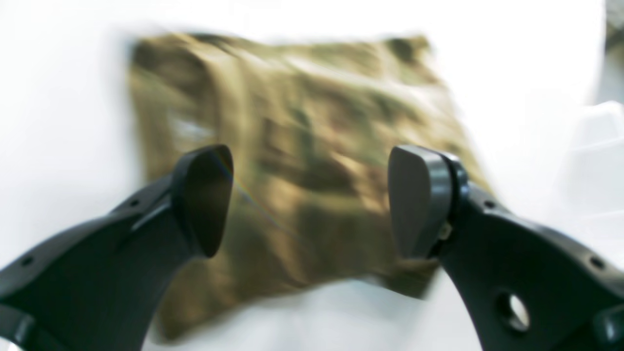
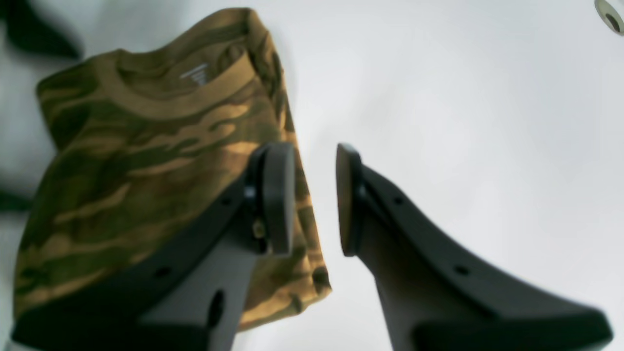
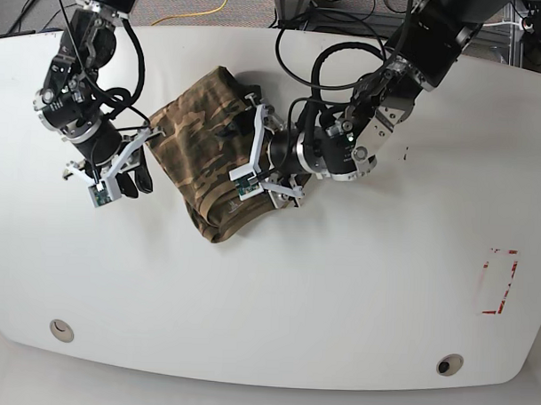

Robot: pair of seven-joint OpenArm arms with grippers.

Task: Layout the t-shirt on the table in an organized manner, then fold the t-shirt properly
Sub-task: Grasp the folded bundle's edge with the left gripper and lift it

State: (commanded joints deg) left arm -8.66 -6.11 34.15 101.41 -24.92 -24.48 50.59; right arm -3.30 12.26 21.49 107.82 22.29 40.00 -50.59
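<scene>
Along the near edge of the white table (image 3: 274, 345) sit two round grommet holes, one at the near left (image 3: 61, 329) and one at the near right (image 3: 449, 363), and farther right a small red-marked rectangle (image 3: 497, 281) lies on the bare surface. Farther in, left of the middle, the t-shirt (image 3: 209, 169) lies on the table as a compact folded bundle of camouflage cloth, set at a slant so that one corner points toward the near side and the other end reaches toward the far edge. In the right wrist view its ribbed collar and a pale neck label face up at the far end of the fold, and the cloth lies flat with its edges stacked. The right gripper (image 2: 314, 200) is at the left side of the bundle, just beside its edge, with its jaws parted by a narrow gap and nothing between them; one finger is over the cloth and the other over bare table. The left gripper (image 1: 309, 200) is at the right side of the bundle, over the cloth, with its jaws spread wide and empty; the left wrist view is blurred, so whether the fingers touch the fabric cannot be told. Beyond the far edge of the table, cables run down along both arms.
</scene>
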